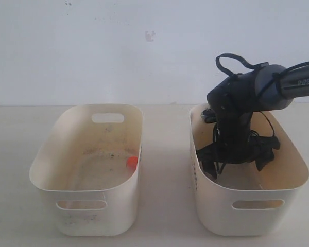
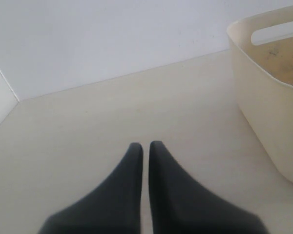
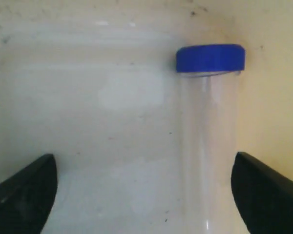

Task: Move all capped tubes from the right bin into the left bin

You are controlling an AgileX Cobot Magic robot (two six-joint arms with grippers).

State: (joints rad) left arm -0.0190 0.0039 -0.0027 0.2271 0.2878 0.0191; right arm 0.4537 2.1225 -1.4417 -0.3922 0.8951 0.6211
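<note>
Right gripper inside the right bin, jaws spread wide, a blue-capped tube between them, unclamped. Orange-capped tube sits in the left bin alongside; left gripper pinched closed.

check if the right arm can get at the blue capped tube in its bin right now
Probably yes: the right end effector is open down inside the right bin, with the blue-capped tube between its jaws and nothing blocking.
</note>
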